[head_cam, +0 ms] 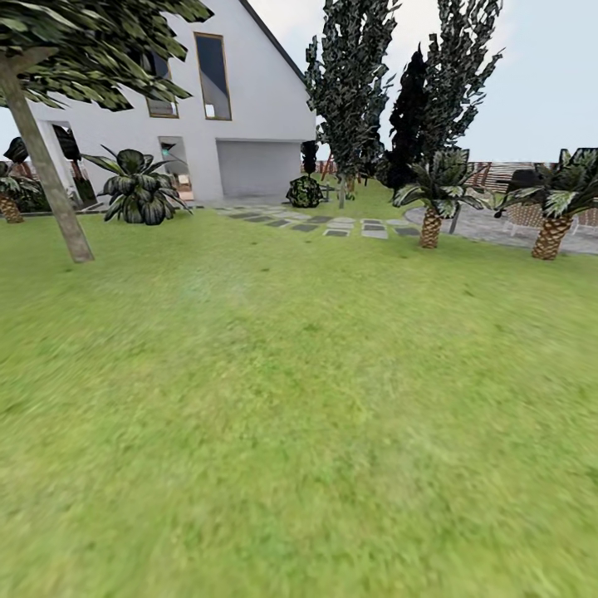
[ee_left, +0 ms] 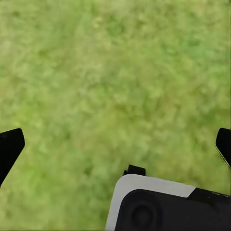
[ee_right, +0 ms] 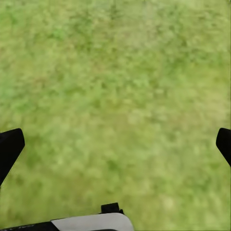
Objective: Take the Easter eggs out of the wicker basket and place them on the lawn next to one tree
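The lawn (head_cam: 299, 415) spreads broad and green ahead of me. A tree (head_cam: 51, 178) with a bare, pale, leaning trunk stands at the far left, its jagged dark leaves overhead. The Easter eggs and the wicker basket are out of view. In the left wrist view my left gripper (ee_left: 115, 147) hangs open over bare grass, its dark fingertips (ee_left: 9, 147) far apart with nothing between them. My right gripper (ee_right: 115, 147) is open too, above grass (ee_right: 115, 96).
A white house (head_cam: 249, 100) stands at the back, with a leafy bush (head_cam: 137, 189) before it. Stepping stones (head_cam: 332, 223) lead to a grey patio (head_cam: 490, 226). Tall dark trees (head_cam: 353, 83) rise mid-back; two short palms (head_cam: 432, 218) stand right. A white-and-black robot part (ee_left: 159, 202) shows below the left gripper.
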Robot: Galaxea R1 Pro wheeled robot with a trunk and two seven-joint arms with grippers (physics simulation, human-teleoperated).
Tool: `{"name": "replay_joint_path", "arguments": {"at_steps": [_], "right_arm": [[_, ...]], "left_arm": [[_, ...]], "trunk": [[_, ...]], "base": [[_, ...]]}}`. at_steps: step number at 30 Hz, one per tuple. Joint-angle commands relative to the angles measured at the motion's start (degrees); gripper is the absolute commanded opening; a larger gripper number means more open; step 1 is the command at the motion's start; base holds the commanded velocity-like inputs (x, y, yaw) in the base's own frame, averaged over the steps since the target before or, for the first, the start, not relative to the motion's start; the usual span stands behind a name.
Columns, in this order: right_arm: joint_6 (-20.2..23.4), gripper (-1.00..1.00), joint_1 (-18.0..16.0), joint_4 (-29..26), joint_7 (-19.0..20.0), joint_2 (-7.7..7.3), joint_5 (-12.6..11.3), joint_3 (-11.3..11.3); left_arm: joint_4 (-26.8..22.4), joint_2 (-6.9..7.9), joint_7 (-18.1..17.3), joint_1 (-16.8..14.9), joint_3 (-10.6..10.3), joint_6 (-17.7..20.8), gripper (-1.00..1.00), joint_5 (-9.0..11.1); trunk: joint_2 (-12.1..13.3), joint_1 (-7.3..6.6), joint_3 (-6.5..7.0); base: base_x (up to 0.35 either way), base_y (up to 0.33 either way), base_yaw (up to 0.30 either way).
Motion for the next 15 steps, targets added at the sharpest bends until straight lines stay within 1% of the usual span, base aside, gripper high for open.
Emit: {"name": "replay_joint_path", "arguments": {"at_steps": [1, 15], "right_arm": [[-0.2, 1.00, -0.1, 0.1, -0.1, 0.00, 0.0, -0.1], [-0.2, 1.00, -0.1, 0.1, -0.1, 0.00, 0.0, -0.1]], "left_arm": [[0.0, -0.02, 0.0, 0.0, 0.4, -0.2, 1.00, -0.2], [0.0, -0.03, 0.0, 0.0, 0.4, -0.2, 1.00, -0.2]], "trunk": [[-0.1, 0.07, -0.12], [-0.1, 0.07, -0.12]], "base": [[0.339, 0.000, 0.000], [0.339, 0.000, 0.000]]}}
